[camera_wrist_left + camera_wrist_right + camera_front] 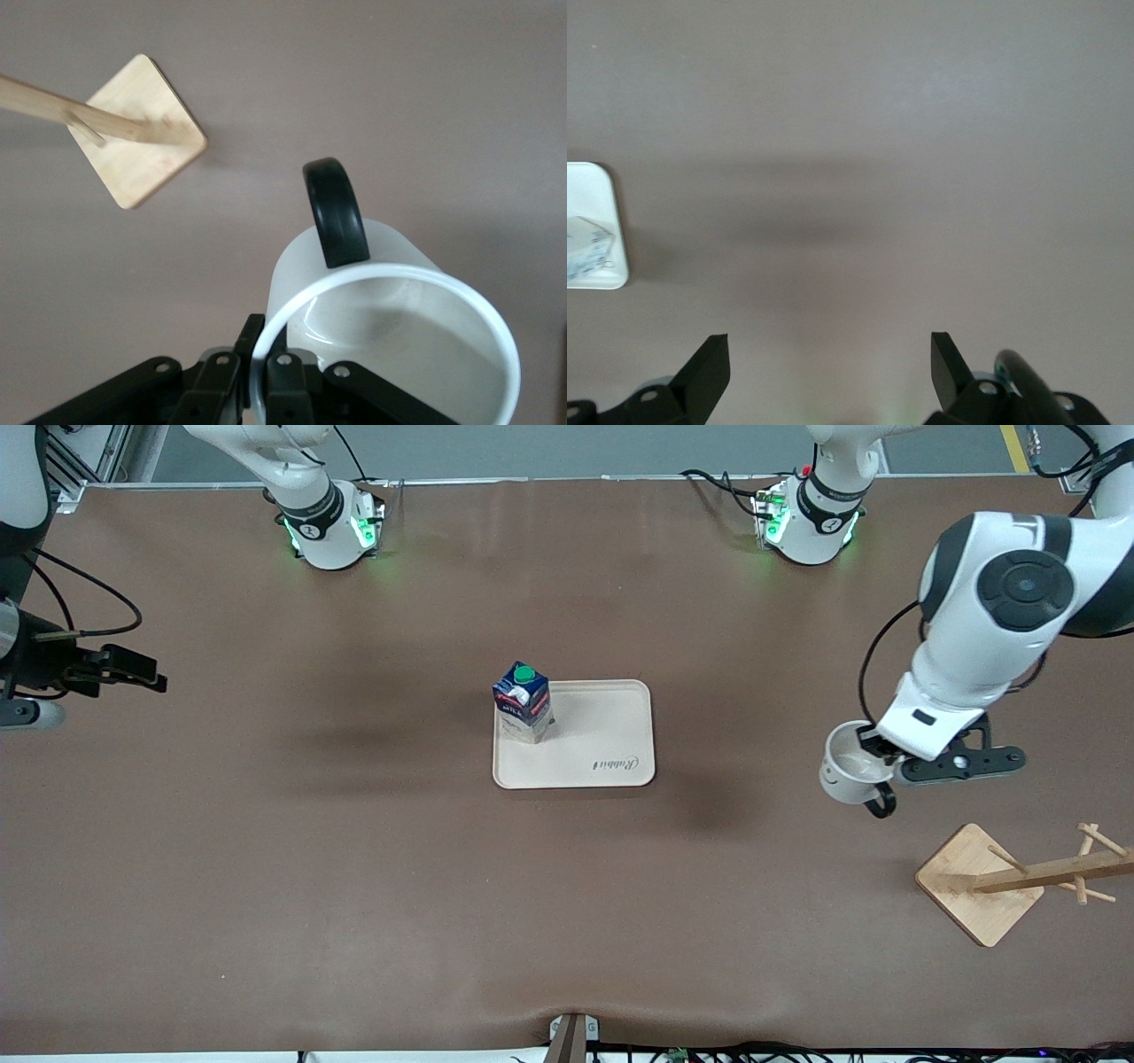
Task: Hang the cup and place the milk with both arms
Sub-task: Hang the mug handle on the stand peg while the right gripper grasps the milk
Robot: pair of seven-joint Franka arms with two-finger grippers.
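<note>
The white cup (849,769) hangs in the air over the table at the left arm's end, its black handle (337,212) toward the wooden rack (1019,877). My left gripper (879,749) is shut on the cup's rim, one finger inside and one outside (261,354). The milk (523,700), a dark-blue and white carton with a green cap, stands upright on a corner of the beige tray (602,731) at mid-table. My right gripper (155,676) waits open with nothing between its fingers, over bare table at the right arm's end (830,350).
The rack stands with its square base (142,133) on the table and pegs (1094,837) pointing to several sides, nearer the front camera than the cup. A corner of the tray (594,221) shows in the right wrist view. Brown tabletop surrounds the tray.
</note>
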